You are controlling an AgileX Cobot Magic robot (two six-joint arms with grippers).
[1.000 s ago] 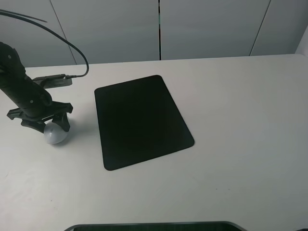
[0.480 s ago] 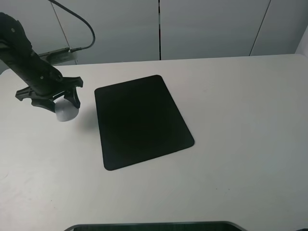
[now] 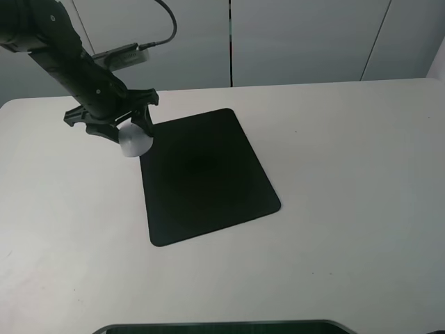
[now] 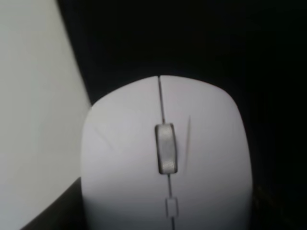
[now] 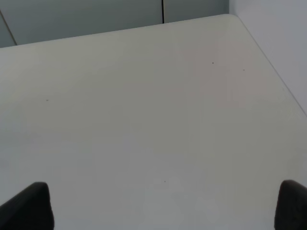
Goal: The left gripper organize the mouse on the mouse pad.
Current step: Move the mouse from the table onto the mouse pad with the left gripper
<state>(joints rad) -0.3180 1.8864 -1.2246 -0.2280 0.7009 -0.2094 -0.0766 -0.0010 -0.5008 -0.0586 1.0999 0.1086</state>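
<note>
Exterior high showed the left gripper [image 3: 127,130] clamped on the mouse [image 3: 136,142]. Mouse sat between its jaws, over a corner of the mouse pad [image 3: 208,181]

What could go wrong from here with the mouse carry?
1. The mouse hangs over the far-left corner of the mouse pad; released now, it would probably land half on the table.
2. The left tool grips a smooth rounded shell, so the mouse could slip.
3. Carried too low, it might snag the pad's edge and shift it.
</note>
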